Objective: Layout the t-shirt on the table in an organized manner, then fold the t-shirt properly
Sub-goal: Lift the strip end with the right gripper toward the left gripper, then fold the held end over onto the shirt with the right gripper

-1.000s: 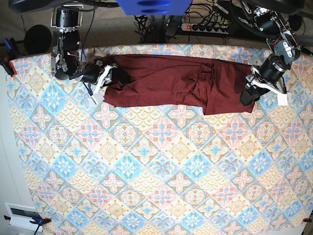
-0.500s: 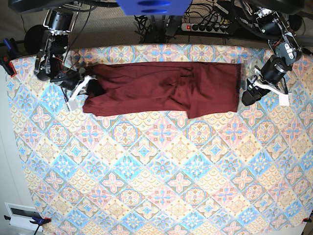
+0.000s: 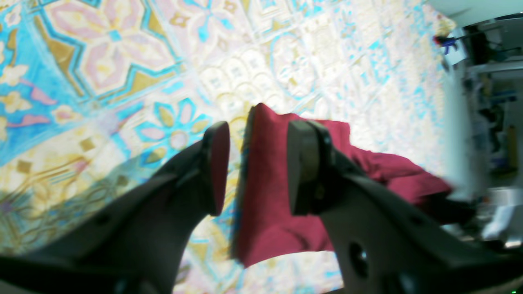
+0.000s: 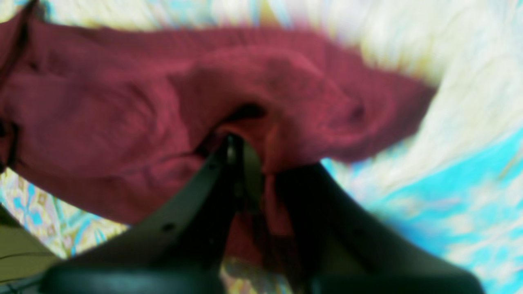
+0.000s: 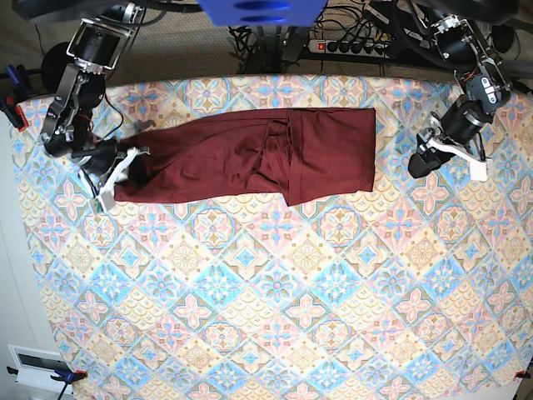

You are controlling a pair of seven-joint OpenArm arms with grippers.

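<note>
Two hands | right hand grips t-shirt | left hand open

Both wrist views are smeared by motion blur. In the right wrist view the dark maroon knit t-shirt loses its weave, and the cloth bunches over the black right gripper, hiding its fingertips and the exact place of the pinch. The patterned pastel table cloth shows only as streaks of white and blue. In the left wrist view the background past the table's far edge is unreadable. In the base view the shirt's end near the table's left edge sits partly behind the gripper.
</note>
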